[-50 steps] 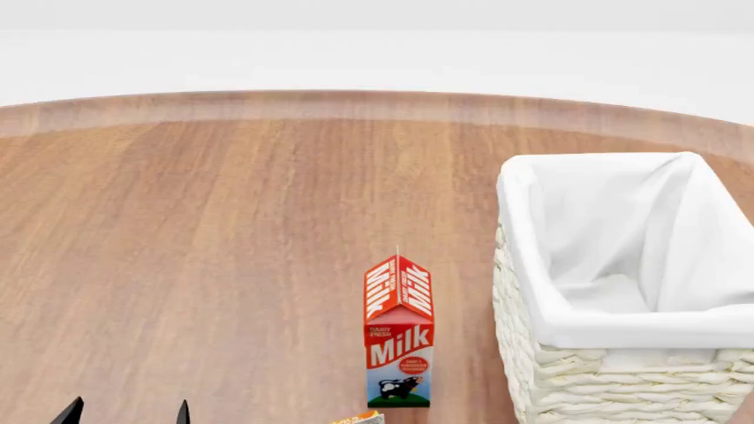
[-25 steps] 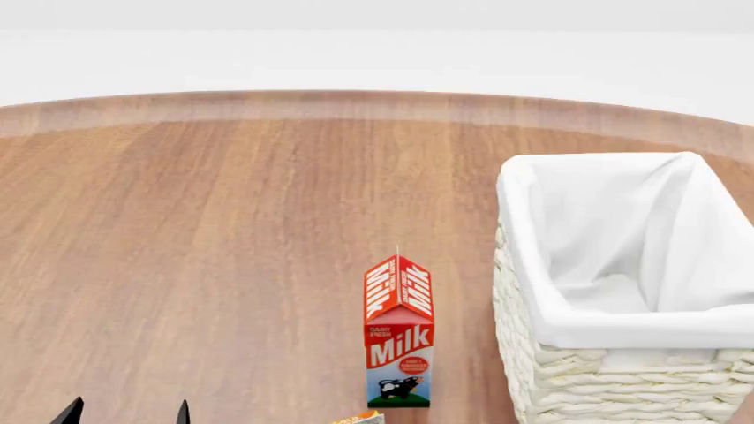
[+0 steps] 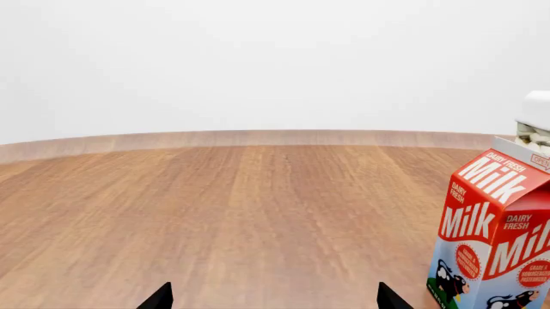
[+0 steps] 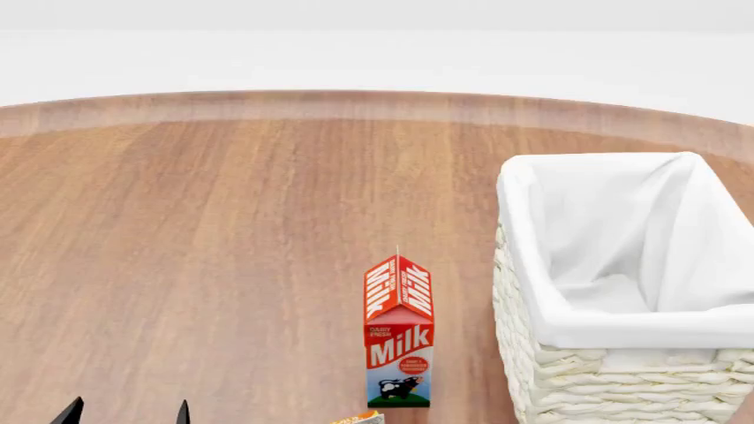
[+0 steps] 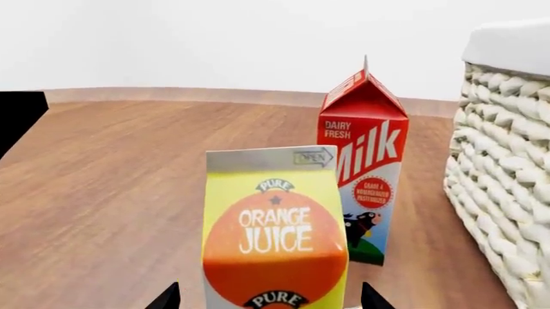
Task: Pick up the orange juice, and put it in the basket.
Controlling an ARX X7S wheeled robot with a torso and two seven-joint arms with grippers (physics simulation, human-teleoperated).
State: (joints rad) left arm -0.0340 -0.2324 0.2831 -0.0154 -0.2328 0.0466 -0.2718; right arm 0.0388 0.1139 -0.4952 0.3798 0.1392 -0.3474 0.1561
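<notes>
The orange juice (image 5: 274, 232), a yellow-and-orange carton, stands upright straight in front of my right gripper (image 5: 269, 299). The gripper is open, one fingertip on each side of the carton, not touching it. In the head view only the carton's top corner (image 4: 357, 418) shows at the bottom edge, and the right gripper is out of view. The basket (image 4: 554, 274), cream wicker with a white liner, stands at the right; its wall shows in the right wrist view (image 5: 503, 193). My left gripper (image 4: 126, 412) is open and empty at the bottom left, also in its wrist view (image 3: 270, 299).
A red-and-white Milk carton (image 4: 398, 331) stands upright just behind the orange juice and left of the basket; it also shows in the right wrist view (image 5: 362, 161) and the left wrist view (image 3: 491, 238). The round wooden table (image 4: 236, 221) ends at a curved far edge.
</notes>
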